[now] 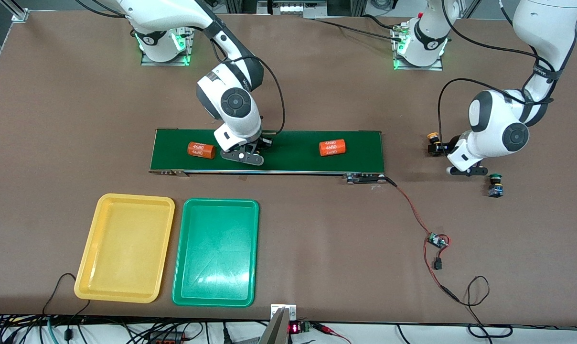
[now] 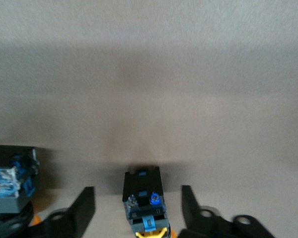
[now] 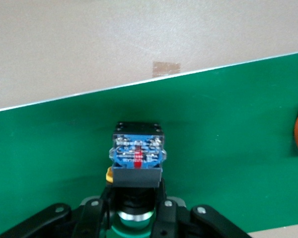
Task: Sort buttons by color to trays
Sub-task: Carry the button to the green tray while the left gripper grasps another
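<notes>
Item 1: yellow flat rectangular plastic tray [image 1: 125, 248] with raised rim, on the brown table [image 1: 317, 229] nearer the front camera than the conveyor, toward the right arm's end; nothing in it

Item 2: green flat rectangular plastic tray [image 1: 216, 252], just beside the yellow one, likewise bare

Item 3: long dark-green conveyor belt [image 1: 288, 150], carrying two orange cylinders with white print [image 1: 201, 150] [image 1: 332, 147], one toward each end

Item 4: right gripper [image 1: 243, 156], low over the belt beside one cylinder; fingers closing on a green-capped push-button switch [image 3: 137, 163] with black-and-blue body, which sits on the belt

Item 5: left gripper [image 2: 139, 213], low at the table toward the left arm's end, off the belt; fingers [image 2: 82, 210] spread to either side of a yellow-capped push-button switch [image 2: 143, 203], a gap showing on both sides

Item 6: second green-capped switch [image 1: 496, 185], on the table nearer the front camera than the left gripper
</notes>
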